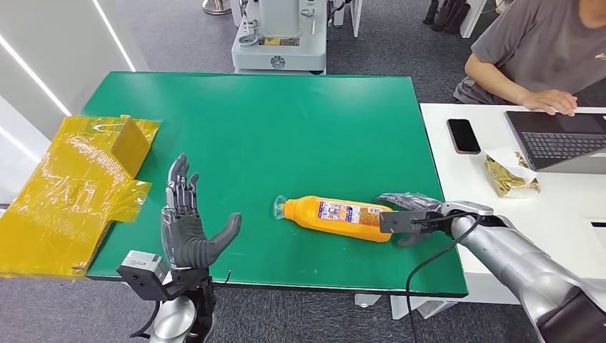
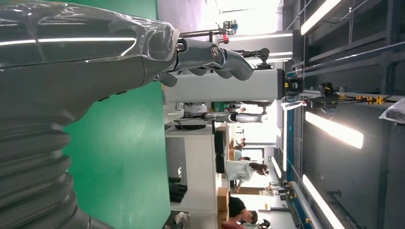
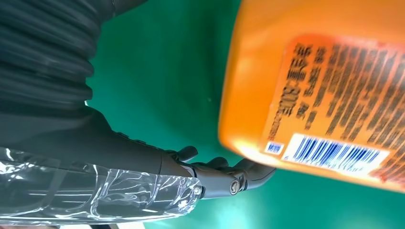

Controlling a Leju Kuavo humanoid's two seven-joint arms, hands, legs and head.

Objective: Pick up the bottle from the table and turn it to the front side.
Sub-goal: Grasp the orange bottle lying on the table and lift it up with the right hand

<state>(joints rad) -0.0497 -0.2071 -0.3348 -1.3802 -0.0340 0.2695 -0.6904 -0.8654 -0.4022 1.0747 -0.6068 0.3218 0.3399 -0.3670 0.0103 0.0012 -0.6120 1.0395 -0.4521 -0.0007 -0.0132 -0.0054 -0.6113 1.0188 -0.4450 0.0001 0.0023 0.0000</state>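
An orange bottle with a white barcode label lies on its side on the green table, its clear cap pointing to my left. My right hand is at the bottle's base end, fingers on the far side and thumb on the near side. Up close, the dark fingertips touch the edge of the bottle, while the plastic-wrapped back of the hand stays apart from it. My left hand stands upright near the table's front edge, palm open and fingers spread, holding nothing.
Crumpled yellow plastic wrap covers the table's left edge. A white desk adjoins on the right with a phone, a laptop and a snack packet. A person sits there. A machine base stands behind the table.
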